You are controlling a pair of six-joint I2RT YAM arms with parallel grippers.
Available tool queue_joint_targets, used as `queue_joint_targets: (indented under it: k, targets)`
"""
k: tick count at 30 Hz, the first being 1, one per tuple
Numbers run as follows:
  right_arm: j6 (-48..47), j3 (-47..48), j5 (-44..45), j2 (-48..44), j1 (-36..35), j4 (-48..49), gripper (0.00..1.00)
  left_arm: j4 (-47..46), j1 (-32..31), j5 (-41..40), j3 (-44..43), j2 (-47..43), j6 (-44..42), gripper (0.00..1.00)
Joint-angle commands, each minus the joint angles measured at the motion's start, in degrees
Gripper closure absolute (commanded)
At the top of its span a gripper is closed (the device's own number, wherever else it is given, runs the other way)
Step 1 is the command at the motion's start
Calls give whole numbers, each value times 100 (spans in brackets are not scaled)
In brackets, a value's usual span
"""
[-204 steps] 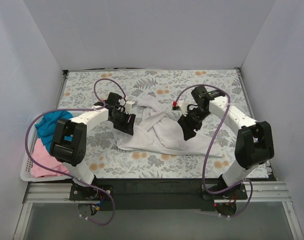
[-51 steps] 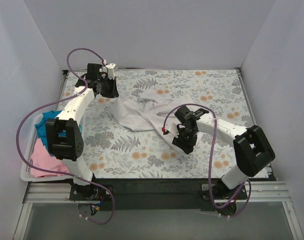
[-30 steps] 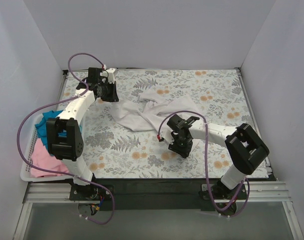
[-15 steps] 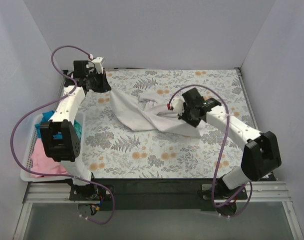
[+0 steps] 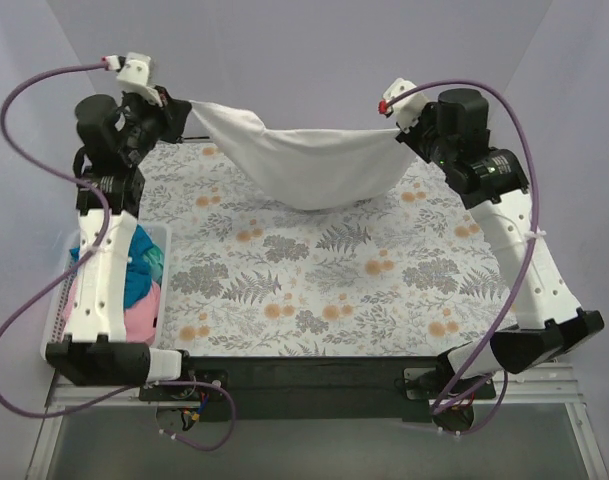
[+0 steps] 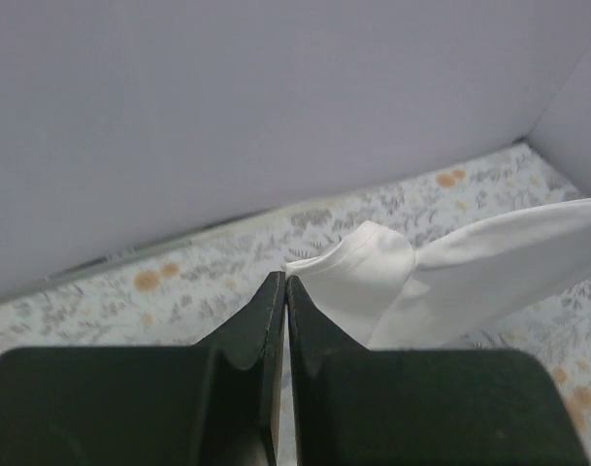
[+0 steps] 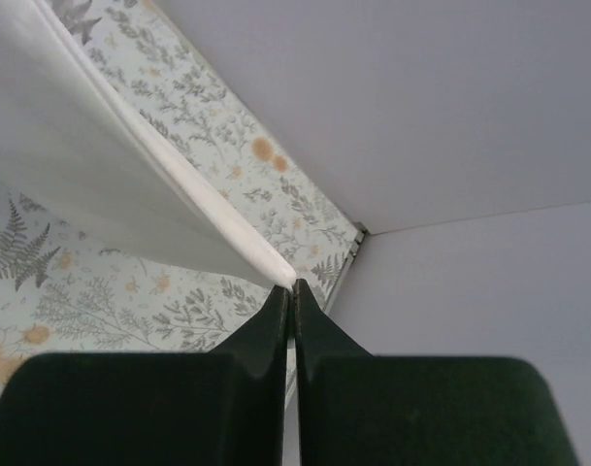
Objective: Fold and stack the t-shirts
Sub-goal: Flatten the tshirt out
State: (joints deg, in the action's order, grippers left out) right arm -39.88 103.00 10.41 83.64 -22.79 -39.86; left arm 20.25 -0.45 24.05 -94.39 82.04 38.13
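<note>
- Left gripper (image 5: 187,104) and right gripper (image 5: 397,134) are each pinched shut on one end of the white t-shirt (image 5: 309,165).
- It hangs between them, long axis left to right, sagging over the table cover's (image 5: 314,285) far edge, equally near both arms.

**A:** How many shirts are you counting from there?

**B:** I'm counting three: one white t-shirt (image 5: 304,165), one teal t-shirt (image 5: 144,272) and one pink t-shirt (image 5: 144,320).

**A:** Baskets? Covers?

**B:** I'm seeing one basket (image 5: 160,238) and one flowered table cover (image 5: 324,290).

**A:** And the machine itself?

**B:** I'm looking at two arms, the left arm (image 5: 102,270) and the right arm (image 5: 529,250). That's giving me two grippers, the left gripper (image 5: 172,110) and the right gripper (image 5: 404,135). I'm also counting two purple cables (image 5: 34,85), one looping off each arm.
</note>
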Motion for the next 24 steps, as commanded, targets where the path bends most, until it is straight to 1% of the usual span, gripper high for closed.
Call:
queue_joint_targets:
  k: [1, 3, 4, 7, 10, 11, 13, 15, 17, 19, 21, 22, 23, 24]
  targets:
    - [24, 361, 390, -889, 2, 425, 99, -969, 36, -453, 244, -1546, 125, 100]
    - [-37, 143, 426, -1269, 11, 715, 99, -1093, 36, -586, 429, -2041, 81, 100]
    - [-81, 72, 452, -1619, 11, 942, 99, -1120, 36, -621, 552, -2443, 46, 100]
    - [-196, 1, 479, -2165, 2, 1216, 99, -1199, 36, -674, 658, -3051, -104, 100]
    - [-266, 202, 549, -2517, 2, 1384, 99, -1208, 36, -902, 510, -3299, -279, 100]
    - [-284, 272, 567, -2580, 2, 1454, 99, -1208, 36, -981, 344, -3378, -332, 100]
    - [-345, 509, 584, -2659, 2, 1524, 99, -1199, 36, -1227, 141, -3388, -498, 100]
    - [-485, 624, 550, -2642, 2, 1551, 99, -1085, 36, -1498, -244, -3230, -631, 100]
    - [-617, 625, 514, -2563, 11, 1586, 99, -927, 36, -1631, -430, -3054, -824, 100]
    - [-801, 459, 462, -2510, 2, 1682, 99, -909, 36, -1632, -300, -2922, -1052, 100]
    - [-933, -41, 426, -2501, 2, 1883, 99, -865, 36, -1554, 41, -2843, -1071, 100]
    - [-1065, -235, 444, -2501, 11, 1963, 99, -847, 36, -1344, 252, -2843, -1123, 100]
    - [-1118, -689, 461, -2484, 11, 2042, 99, -856, 36, -1229, 454, -2834, -1150, 100]
    - [-1171, -920, 470, -2484, 11, 2122, 99, -882, 36, -1141, 648, -2843, -1159, 100]
